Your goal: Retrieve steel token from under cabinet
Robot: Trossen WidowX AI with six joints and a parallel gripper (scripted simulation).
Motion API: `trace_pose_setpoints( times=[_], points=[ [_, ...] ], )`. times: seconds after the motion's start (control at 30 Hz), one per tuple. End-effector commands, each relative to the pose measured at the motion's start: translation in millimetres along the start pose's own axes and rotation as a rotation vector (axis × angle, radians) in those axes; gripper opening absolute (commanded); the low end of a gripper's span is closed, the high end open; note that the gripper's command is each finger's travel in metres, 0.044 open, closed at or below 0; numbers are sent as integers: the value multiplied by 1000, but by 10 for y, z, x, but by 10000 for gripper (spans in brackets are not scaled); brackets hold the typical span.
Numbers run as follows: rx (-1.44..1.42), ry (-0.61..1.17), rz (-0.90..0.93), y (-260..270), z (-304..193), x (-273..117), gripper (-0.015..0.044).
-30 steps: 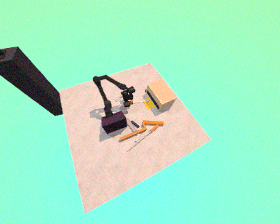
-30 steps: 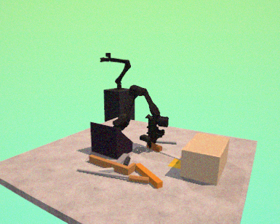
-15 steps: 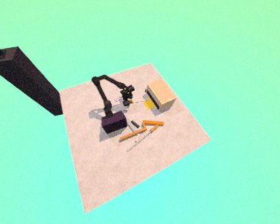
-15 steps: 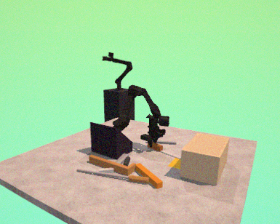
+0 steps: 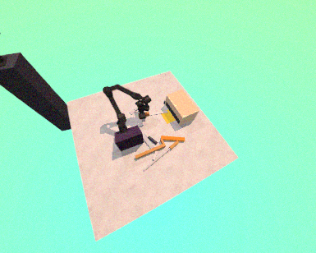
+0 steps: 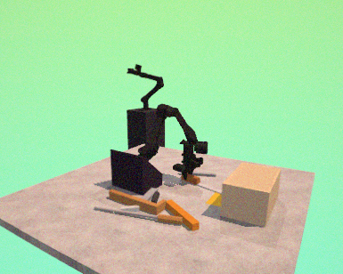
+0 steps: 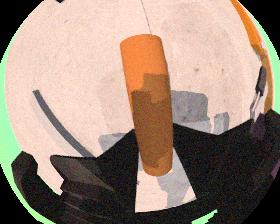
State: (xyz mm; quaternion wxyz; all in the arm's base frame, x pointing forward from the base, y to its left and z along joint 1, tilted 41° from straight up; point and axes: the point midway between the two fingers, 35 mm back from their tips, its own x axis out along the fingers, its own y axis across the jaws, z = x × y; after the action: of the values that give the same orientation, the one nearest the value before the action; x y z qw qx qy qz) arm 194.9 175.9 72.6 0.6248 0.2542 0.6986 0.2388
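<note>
My gripper (image 5: 144,117) (image 6: 187,178) (image 7: 152,129) is low over the table and shut on the orange handle (image 5: 147,113) (image 6: 194,180) (image 7: 145,55) of a thin rod. The rod (image 6: 208,189) (image 7: 147,20) points at the cabinet, and its far end reaches the marked area or close to it. The cabinet (image 5: 184,103) (image 6: 244,197) is tan, with a dark slotted front low down in the top view. The yellow marked area (image 5: 167,117) (image 6: 214,200) lies in front of it. The steel token cannot be made out in any view.
Orange bars (image 5: 147,153) (image 6: 131,199) and another thin rod (image 5: 151,164) (image 6: 122,213) lie nearer the cameras, beside a dark piece (image 5: 152,140) (image 6: 155,197). A grey strip (image 6: 205,174) (image 7: 56,121) lies behind the gripper. A second arm stands on a dark pedestal (image 5: 28,90) (image 6: 142,129).
</note>
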Motion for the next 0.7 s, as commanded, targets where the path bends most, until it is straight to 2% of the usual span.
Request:
trace_pose_setpoints(
  times=[0.0,0.03,0.17,0.27,0.67],
  points=[
    [0,0,0,0,0,0,184],
    [0,0,0,0,0,0,200],
    [0,0,0,1,1,-1,200],
    [0,-2,3,1,0,0,270],
    [0,-3,5,-8,-6,19,270]
  ],
)
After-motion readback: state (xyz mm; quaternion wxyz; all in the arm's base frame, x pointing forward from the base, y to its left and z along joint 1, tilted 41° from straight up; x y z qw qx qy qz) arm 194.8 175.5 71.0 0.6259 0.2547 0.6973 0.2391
